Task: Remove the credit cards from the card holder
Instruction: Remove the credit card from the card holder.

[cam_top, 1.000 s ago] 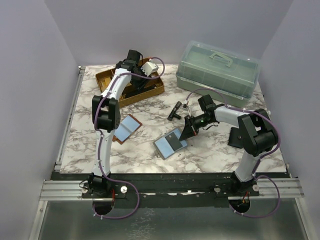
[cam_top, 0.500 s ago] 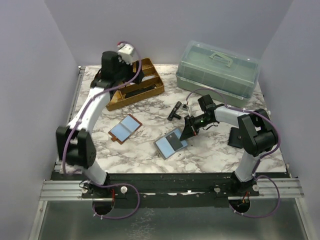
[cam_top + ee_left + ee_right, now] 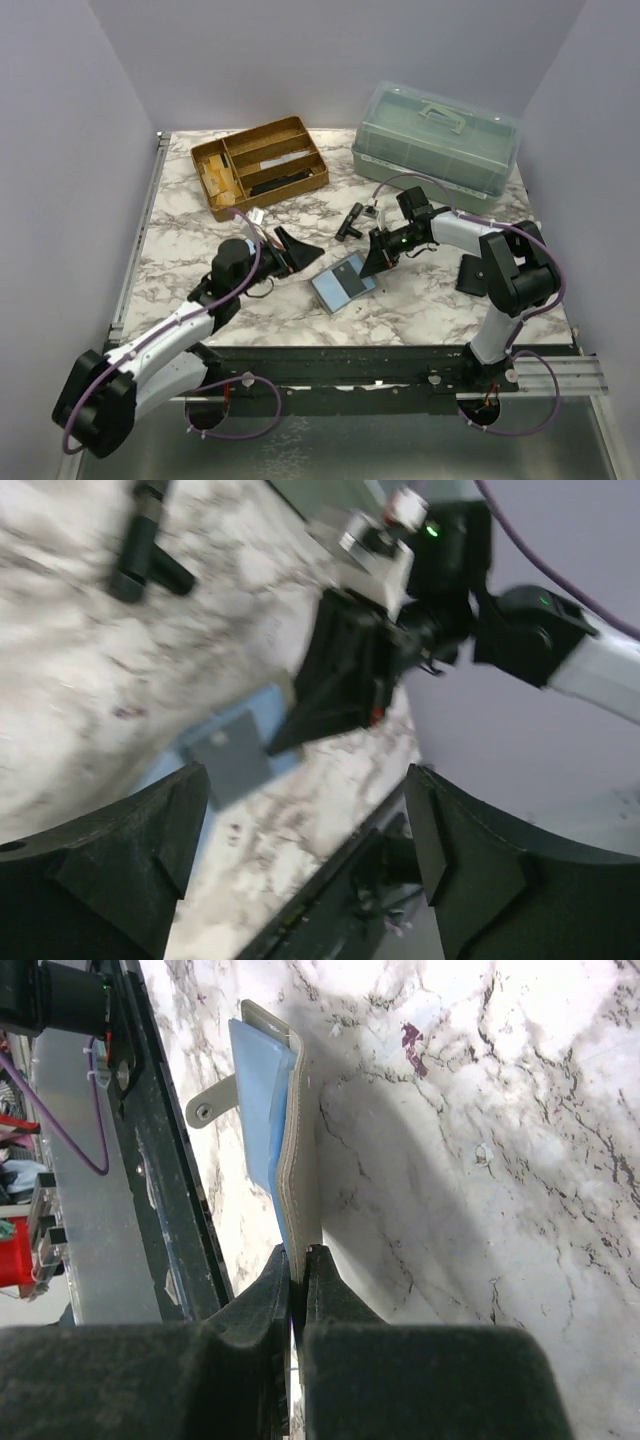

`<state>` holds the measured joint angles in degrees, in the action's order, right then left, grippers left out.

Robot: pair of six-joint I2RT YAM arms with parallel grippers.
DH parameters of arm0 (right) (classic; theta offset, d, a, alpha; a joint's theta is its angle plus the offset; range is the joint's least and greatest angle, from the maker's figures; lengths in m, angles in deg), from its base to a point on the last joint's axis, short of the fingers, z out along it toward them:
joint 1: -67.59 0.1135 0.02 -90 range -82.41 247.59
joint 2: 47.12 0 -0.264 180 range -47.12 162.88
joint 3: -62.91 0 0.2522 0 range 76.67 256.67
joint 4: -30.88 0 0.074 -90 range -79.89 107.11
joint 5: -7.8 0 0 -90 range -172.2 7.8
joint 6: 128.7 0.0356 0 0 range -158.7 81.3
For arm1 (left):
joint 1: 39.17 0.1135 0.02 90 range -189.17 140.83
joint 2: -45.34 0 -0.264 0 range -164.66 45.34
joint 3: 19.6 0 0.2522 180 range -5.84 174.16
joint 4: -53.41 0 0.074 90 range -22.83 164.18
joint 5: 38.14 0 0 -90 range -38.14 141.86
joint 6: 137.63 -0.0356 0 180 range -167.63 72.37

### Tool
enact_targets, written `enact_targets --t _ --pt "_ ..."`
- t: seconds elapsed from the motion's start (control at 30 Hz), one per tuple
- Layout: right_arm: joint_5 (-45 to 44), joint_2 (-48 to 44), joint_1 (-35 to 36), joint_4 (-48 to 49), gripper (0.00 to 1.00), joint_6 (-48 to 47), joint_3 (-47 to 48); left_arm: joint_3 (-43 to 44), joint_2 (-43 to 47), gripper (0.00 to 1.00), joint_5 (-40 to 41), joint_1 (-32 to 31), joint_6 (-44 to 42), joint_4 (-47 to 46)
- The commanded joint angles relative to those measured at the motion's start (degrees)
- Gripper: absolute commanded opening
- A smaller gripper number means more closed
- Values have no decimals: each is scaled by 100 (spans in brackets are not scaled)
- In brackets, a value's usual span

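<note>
Right fingers pinching card holder edge, left fingers spread wide

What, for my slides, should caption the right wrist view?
Right gripper pinching the edge of the card holder, light-blue sleeves inside, over marble table.

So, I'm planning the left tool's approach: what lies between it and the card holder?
Only bare marble table lies between the open left tool and the card holder pinched by the right tool, clearest in the top view.
</note>
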<state>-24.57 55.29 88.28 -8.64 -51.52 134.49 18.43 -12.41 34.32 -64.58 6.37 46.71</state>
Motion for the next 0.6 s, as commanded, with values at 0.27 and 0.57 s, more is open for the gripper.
enact_targets --t 0.27,0.57 --pt "-12 -387 38 273 0 284 -59 -163 -1001 81 2717 -2670 1301 -688" --pt "170 -905 41 332 0 318 -181 -405 -2061 81 2582 -2707 1180 -2441"
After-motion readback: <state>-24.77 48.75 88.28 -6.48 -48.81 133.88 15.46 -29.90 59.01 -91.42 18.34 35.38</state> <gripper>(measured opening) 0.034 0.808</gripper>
